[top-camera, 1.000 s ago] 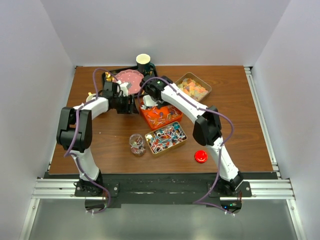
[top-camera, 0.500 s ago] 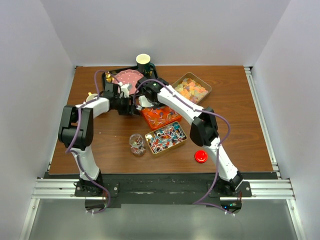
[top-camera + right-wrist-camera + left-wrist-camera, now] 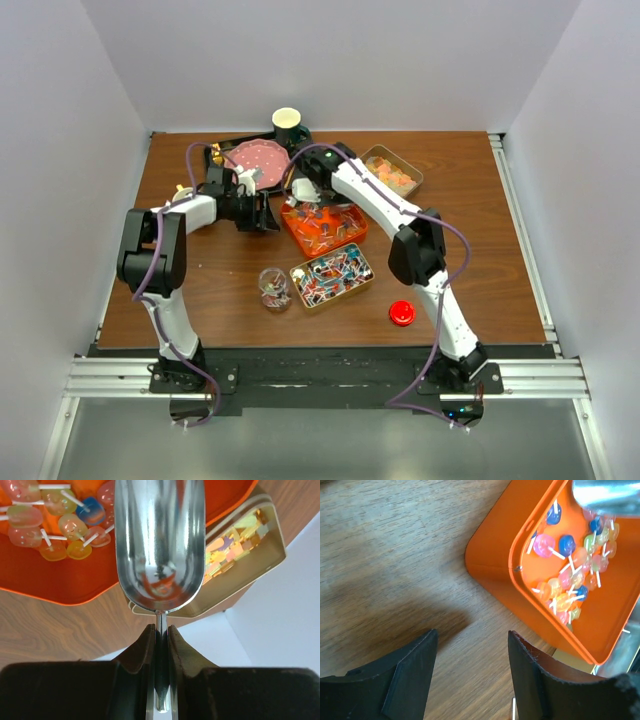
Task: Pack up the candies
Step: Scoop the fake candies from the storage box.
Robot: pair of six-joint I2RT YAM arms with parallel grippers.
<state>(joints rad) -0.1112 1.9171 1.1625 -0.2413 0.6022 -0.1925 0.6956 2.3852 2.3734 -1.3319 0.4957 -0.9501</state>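
- The left gripper (image 3: 262, 212) hangs just beside the left edge of the orange tray (image 3: 355, 235). Its jaws stand apart over bare table (image 3: 395, 555), so it holds nothing.
- The glass jar (image 3: 262, 280) stands open near the front edge with only a few candies (image 3: 274, 290) at the bottom. Judging by that, the packing has barely begun.
- The right gripper (image 3: 303, 190) is clamped tight on the thin handle of a metal scoop (image 3: 160, 545), which hovers over the orange tray. The bowl of the scoop looks empty.
- Lollipops (image 3: 565, 580) on white sticks lie in the tray, bunched toward one side.
- The gold tin (image 3: 330, 275) in front of the tray is heaped with wrapped sweets (image 3: 335, 270). The second tin (image 3: 410, 188), at the back right, holds yellow-orange gummies (image 3: 392, 172). Both look well stocked, so most of the filling is left to do.
- The red lid (image 3: 401, 313) lies on its own at the front right, well apart from the jar, so closing the jar also remains.
- The step in hand is probably a scoop out of the tray.
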